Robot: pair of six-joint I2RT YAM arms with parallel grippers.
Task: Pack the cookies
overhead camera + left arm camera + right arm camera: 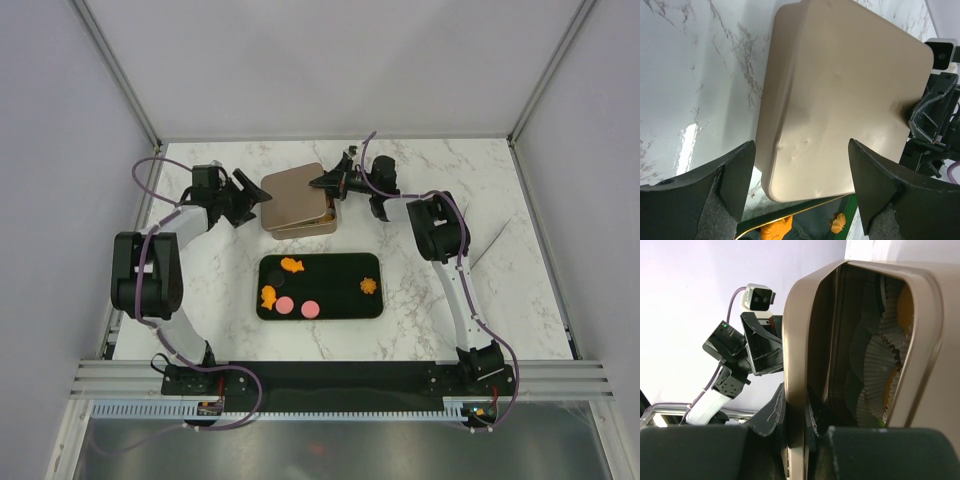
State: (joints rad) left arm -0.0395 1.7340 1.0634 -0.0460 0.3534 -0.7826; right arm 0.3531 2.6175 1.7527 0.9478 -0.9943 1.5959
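My left fingers (735,175) fill the bottom of the left wrist view, jaws spread wide with nothing between them, facing the near edge of the tan lid (850,100). My right fingers (771,415) have their jaws pinched on the opposite rim of that lid, holding it tilted up off the tin (305,228). Under it I can see pleated paper cups (880,370) with bits of orange and green showing among them.

The loose cookies lie on the black tray (330,300), on the counter between the tin and my bases. There is an orange fish (291,265), another orange piece (268,296) and two pink discs (285,305) towards the left end, and one orange flower (368,286) towards the right.

The tray's long axis runs left to right, parallel to the tin. With my right arm busy holding the lid, I judge my free left arm the one to pick, and most pieces lie on its side, back towards me from the jaws.
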